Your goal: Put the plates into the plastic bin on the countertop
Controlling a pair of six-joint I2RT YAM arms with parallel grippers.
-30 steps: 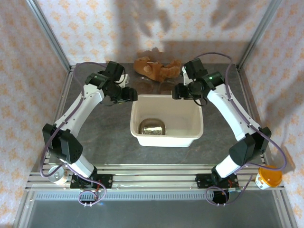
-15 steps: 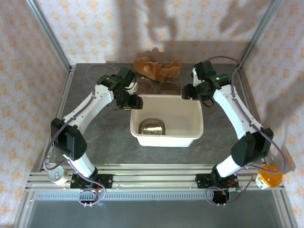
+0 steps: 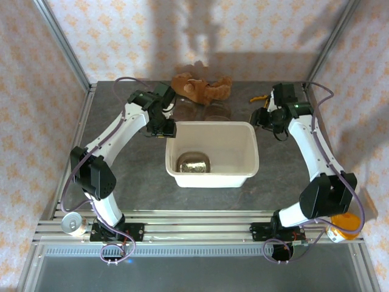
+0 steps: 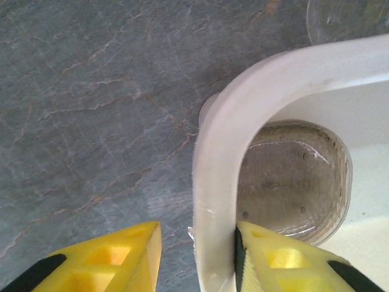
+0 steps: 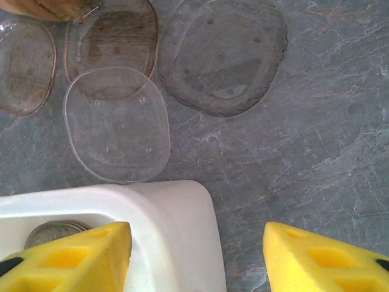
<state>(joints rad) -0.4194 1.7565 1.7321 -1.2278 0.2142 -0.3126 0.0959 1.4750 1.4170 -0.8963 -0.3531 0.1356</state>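
The cream plastic bin (image 3: 243,173) stands mid-countertop with a stack of tinted plates (image 3: 194,162) lying inside. Several clear plates (image 5: 118,125) rest on the countertop (image 3: 121,176) just behind the bin. My left gripper (image 3: 167,129) straddles the bin's far left corner rim (image 4: 213,182): the inner finger (image 4: 285,261) touches the rim, while the outer finger (image 4: 115,261) stands a gap away, so it is open. The plates in the bin (image 4: 292,182) lie just past that finger. My right gripper (image 3: 264,118) hangs open over the far right corner (image 5: 182,225), empty.
A brown plush toy (image 3: 197,86) lies at the back, touching the plates. A small orange item (image 3: 260,97) sits by my right wrist. A can (image 3: 74,224) and an orange-lidded jar (image 3: 343,226) stand by the arm bases. Aluminium rails frame the countertop.
My left gripper has come to the bin's far left corner and narrowed its jaws over the rim. My right gripper has swung right, toward the far right corner.
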